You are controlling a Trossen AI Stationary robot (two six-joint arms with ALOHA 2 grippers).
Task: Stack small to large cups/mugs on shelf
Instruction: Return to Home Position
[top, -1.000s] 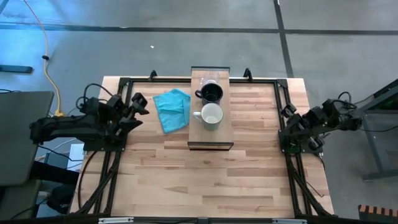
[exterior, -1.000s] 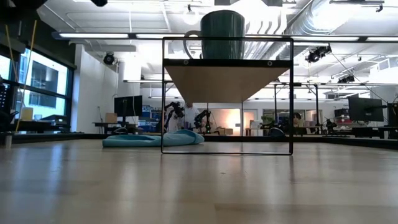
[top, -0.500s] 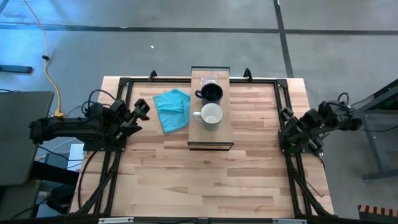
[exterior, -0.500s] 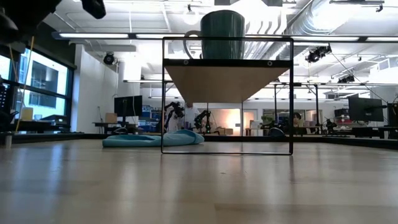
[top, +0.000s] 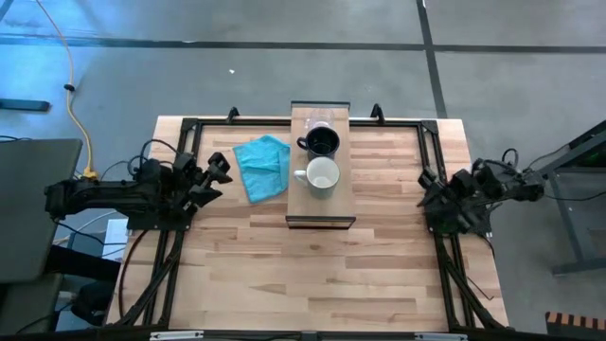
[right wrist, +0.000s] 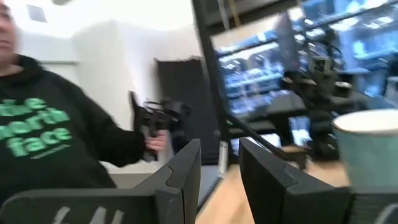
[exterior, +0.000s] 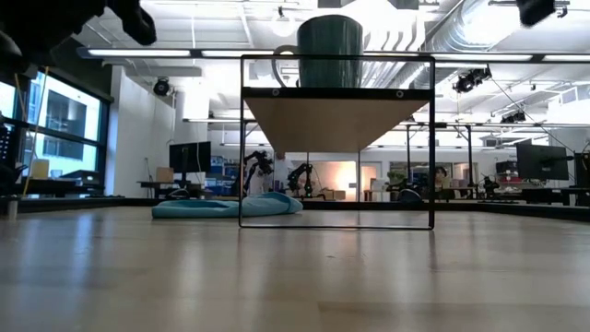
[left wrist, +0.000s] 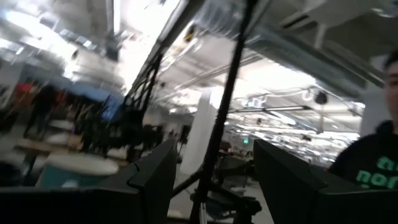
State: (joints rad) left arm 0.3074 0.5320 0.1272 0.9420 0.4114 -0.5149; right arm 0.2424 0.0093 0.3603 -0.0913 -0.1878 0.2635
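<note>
On the shelf, glass cup (top: 318,124), black mug (top: 322,142) and white mug (top: 323,175) are lined up. Left hand (top: 216,170), wide, and right hand (top: 426,189), narrow, are held empty at tabletop (top: 284,275) edges; parking is judged next.

Grey concrete floor (top: 284,76), ceiling striplights (exterior: 138,53), tall windows (exterior: 64,115)

shelf (top: 322,206): 3 cups (top: 323,175) in row on top | cloth (top: 262,166): left of shelf
</note>
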